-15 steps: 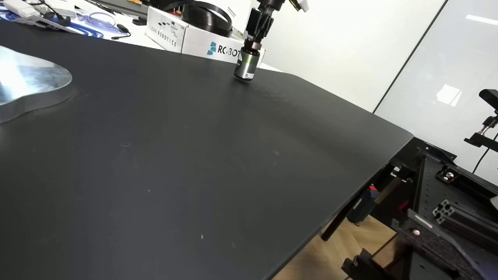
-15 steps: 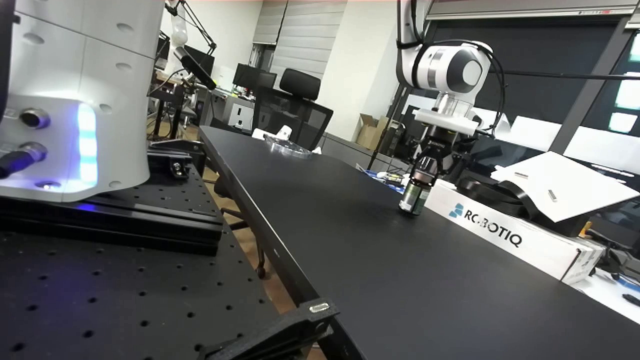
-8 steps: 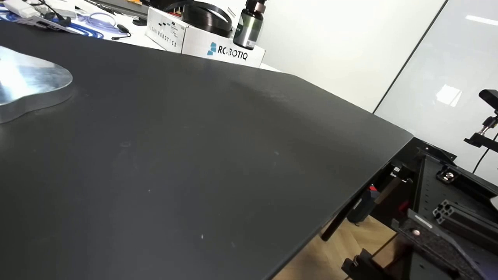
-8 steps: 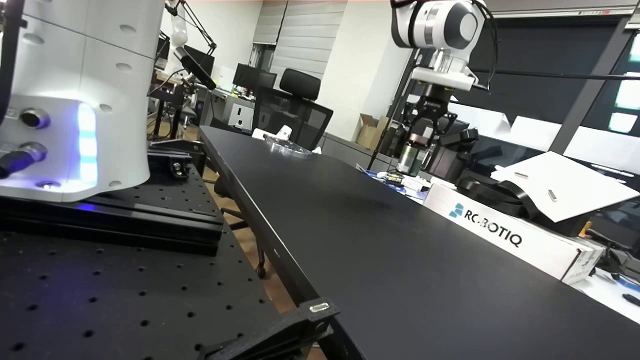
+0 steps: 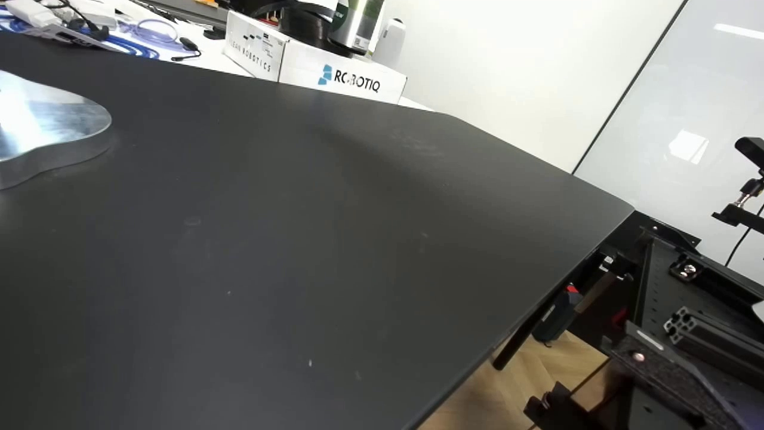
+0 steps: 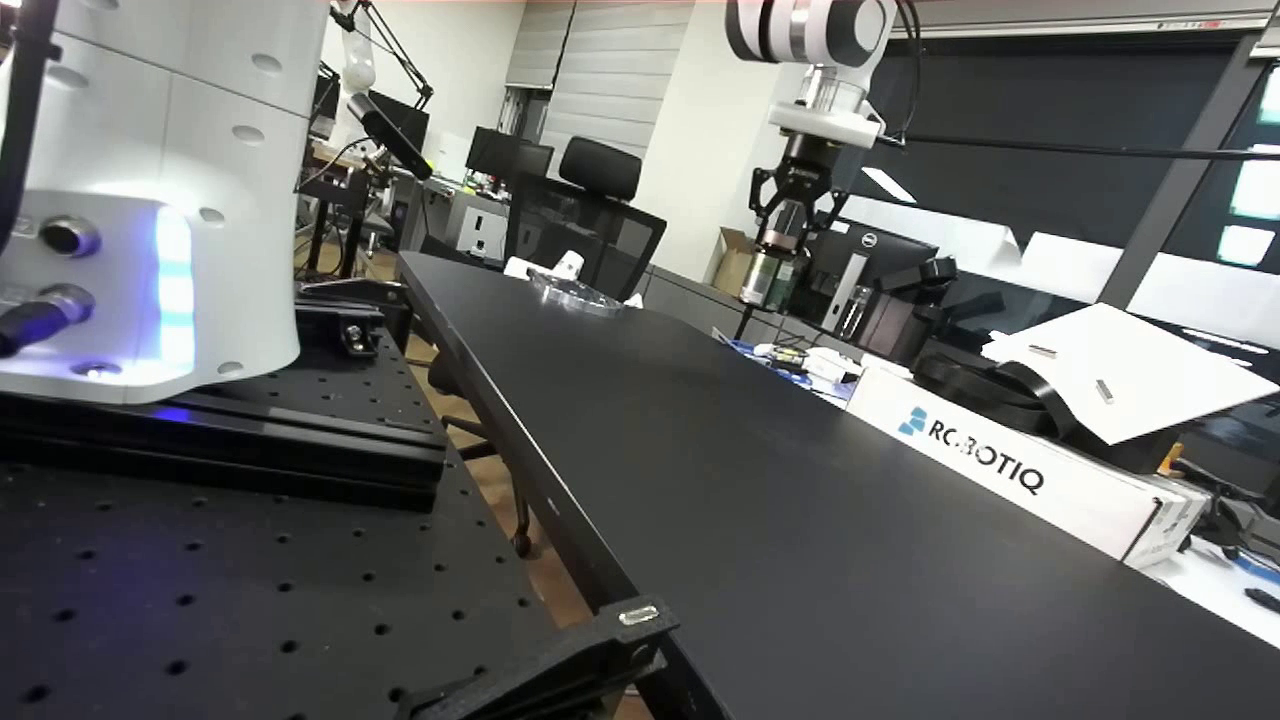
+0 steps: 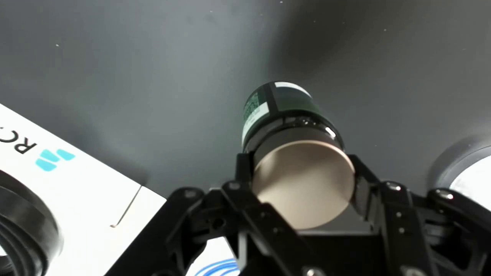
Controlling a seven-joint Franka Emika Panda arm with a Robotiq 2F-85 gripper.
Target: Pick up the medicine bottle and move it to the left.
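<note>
The medicine bottle has a silver-green body with a dark shoulder and a pinkish-brown cap. In an exterior view the bottle (image 6: 768,282) hangs slightly tilted in the air above the black table (image 6: 760,480), held by my gripper (image 6: 787,232). In an exterior view only the lower part of the bottle (image 5: 359,25) shows at the top edge, and the gripper is out of frame. In the wrist view the fingers of my gripper (image 7: 301,168) press on both sides of the cap. The bottle's body (image 7: 285,101) points away below, with the dark table beneath.
A white box with blue lettering (image 5: 340,74) stands along the table's far edge, and also shows in an exterior view (image 6: 980,460). A clear, shiny curved piece (image 5: 51,122) lies on the table, also in an exterior view (image 6: 575,295). Cables (image 5: 149,36) lie beyond the table.
My gripper has lifted the bottle from close to the table surface. It has carried the bottle up and toward the left in both exterior views, and the grip has stayed closed.
</note>
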